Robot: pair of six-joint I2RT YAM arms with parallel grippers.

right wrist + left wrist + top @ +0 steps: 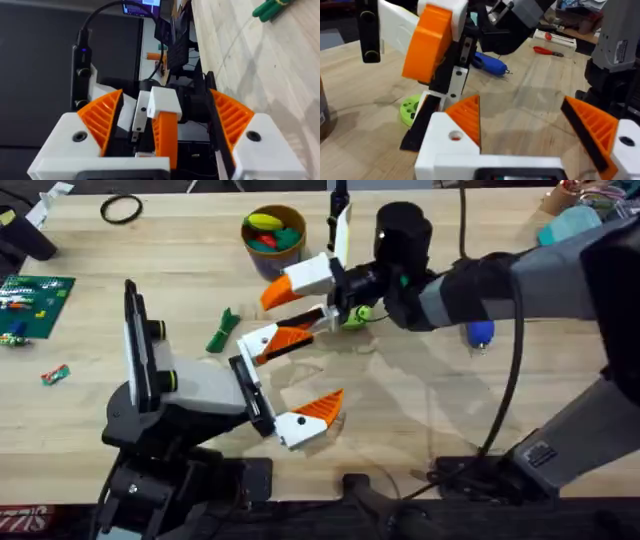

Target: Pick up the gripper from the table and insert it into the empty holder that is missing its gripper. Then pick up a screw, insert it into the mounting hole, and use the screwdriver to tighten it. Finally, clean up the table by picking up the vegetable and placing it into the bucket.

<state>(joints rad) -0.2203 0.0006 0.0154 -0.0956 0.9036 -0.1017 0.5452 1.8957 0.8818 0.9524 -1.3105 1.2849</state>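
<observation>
The right arm's sleeve hides the far right of the worktop (90,395), and part of a round lime-green piece (356,317) sits half hidden under the right gripper (310,300).

One orange finger (165,131) is in play, seated on the left gripper. It is between the right gripper's jaws, which are open with a gap on either side of it. In the right wrist view its long axis runs along the jaws, white block farthest from the camera. From overhead it points towards the right arm, low over the middle of the worktop.

The left gripper (300,375) has its jaws released and spread wide, gripping nothing. Its holder (455,150) has its finger, and the right gripper's own jaw hangs just beyond it in the left wrist view; whether the two touch is unclear.

One slim dark-green vegetable (223,330) lies flat, slanting from near left to far right, near the left gripper. One bucket (273,230) stands at the far edge, with coloured toy pieces inside. A blue screwdriver (490,63) lies behind the grippers.
</observation>
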